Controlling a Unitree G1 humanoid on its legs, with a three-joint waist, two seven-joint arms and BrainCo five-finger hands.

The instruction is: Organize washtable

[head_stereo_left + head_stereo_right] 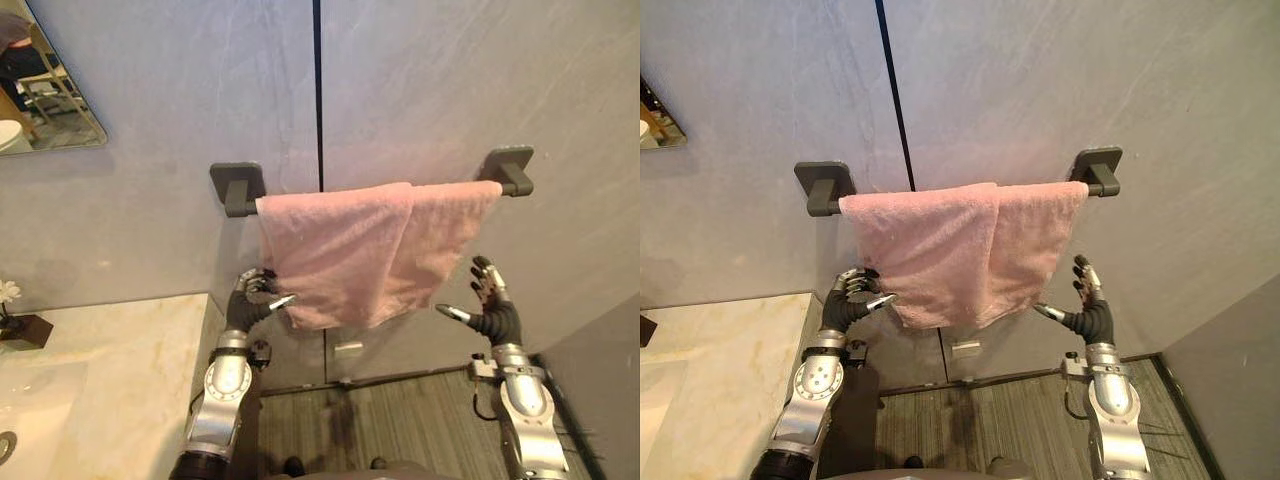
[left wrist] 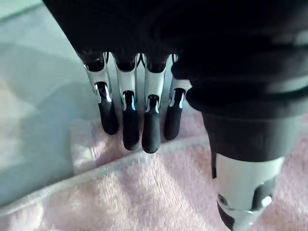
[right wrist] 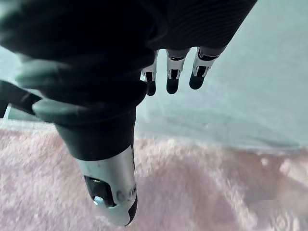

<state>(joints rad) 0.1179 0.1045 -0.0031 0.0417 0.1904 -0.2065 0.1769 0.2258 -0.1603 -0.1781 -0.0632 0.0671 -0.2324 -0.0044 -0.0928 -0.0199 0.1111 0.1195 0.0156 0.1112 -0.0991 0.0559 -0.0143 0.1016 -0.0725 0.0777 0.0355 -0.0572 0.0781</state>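
The left forearm (image 1: 222,392) and right forearm (image 1: 527,402) are silver-grey casings, each with a circular fitting. Dark ribbed covers enclose the wrists. The left hand (image 1: 248,300) and right hand (image 1: 492,316) have silver fingers with dark tips.

Draped over towel rail (image 1: 510,172): towel (image 1: 340,250). Under rail's left end, at towel's lower corner: left hand (image 1: 250,297). Under right end, just beside towel: right hand (image 1: 492,316).

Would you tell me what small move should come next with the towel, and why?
Probably bring the right hand in to the lower right edge of the pink towel: it hangs open and apart, while the left hand is at the other corner.
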